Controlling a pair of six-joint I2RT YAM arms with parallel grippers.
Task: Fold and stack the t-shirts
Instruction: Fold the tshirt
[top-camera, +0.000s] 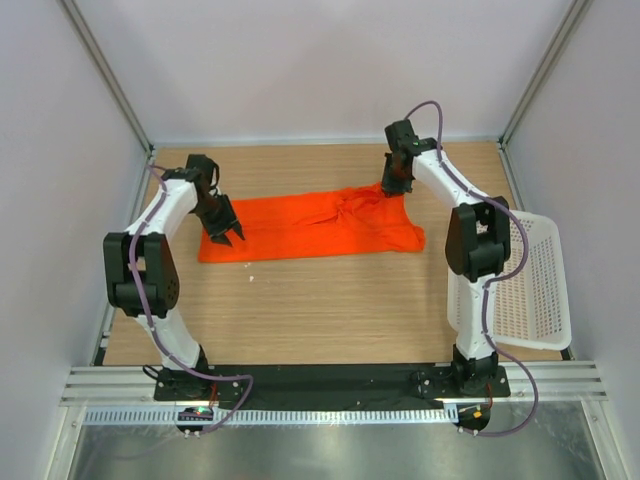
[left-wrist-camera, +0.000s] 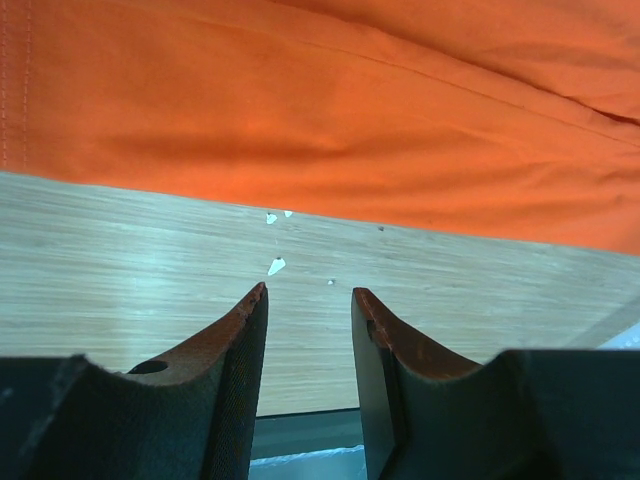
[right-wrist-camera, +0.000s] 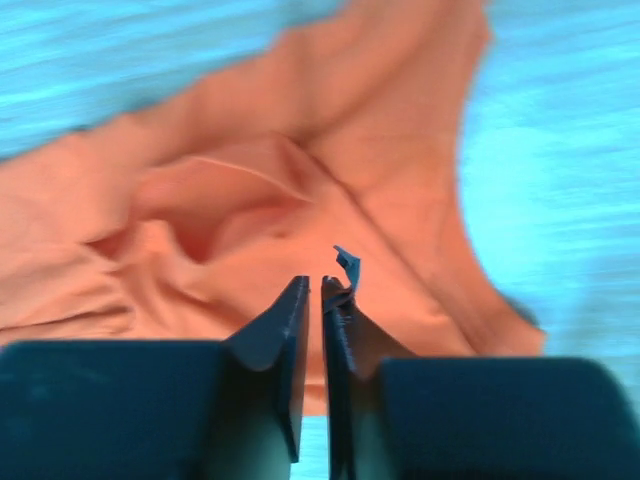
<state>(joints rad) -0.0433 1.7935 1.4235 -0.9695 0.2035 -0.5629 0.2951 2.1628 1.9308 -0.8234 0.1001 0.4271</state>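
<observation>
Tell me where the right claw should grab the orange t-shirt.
Probably the raised ridge of folds on the t-shirt, near its far right edge, coming straight down with the right claw: there the cloth stands up, while elsewhere it lies flat on the table.

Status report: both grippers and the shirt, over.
Left gripper open, over the left part of the t-shirt. Right gripper nearly closed above its rumpled end, grip unclear. Nothing in the way; white basket off to the side.

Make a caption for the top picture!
Left gripper and right gripper near opposite ends of an orange-red t-shirt.
</observation>
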